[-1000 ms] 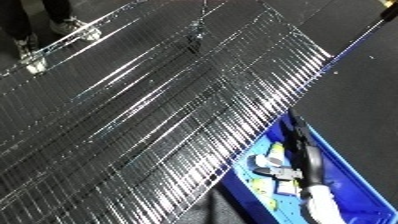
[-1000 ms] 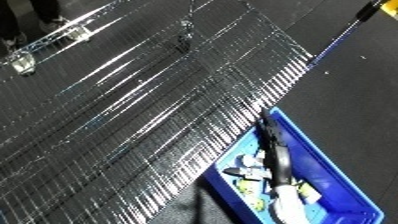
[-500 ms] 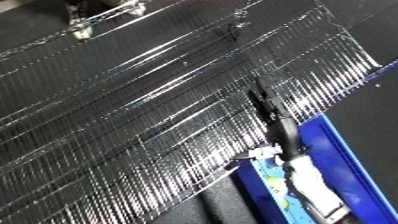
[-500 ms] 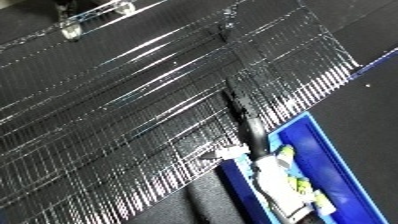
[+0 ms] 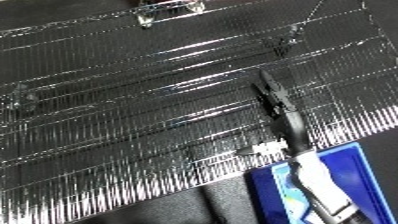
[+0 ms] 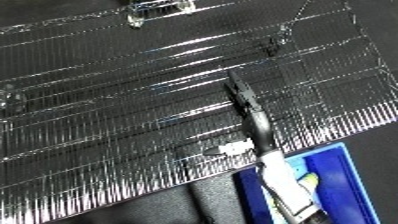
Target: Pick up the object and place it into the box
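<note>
My right forearm (image 5: 313,175) comes up from the lower right, crossing the blue bin (image 5: 362,156). Its black hand (image 5: 275,97) stretches out over the wire shelf (image 5: 133,115) with straight fingers and holds nothing. Its white thumb sticks out over the shelf's near edge, just left of the wrist. Something pale and yellowish (image 6: 311,181) shows inside the bin, mostly hidden by the forearm. My left hand is out of view.
The shiny wire shelf fills most of the view and slopes across it. A person's light-coloured shoes show at its far edge. Dark floor (image 5: 178,207) lies below the shelf's near edge, left of the bin.
The camera has swung, so the shelf looks rotated. My right hand has risen from inside the bin and reached out over the shelf, farther than half a second ago.
</note>
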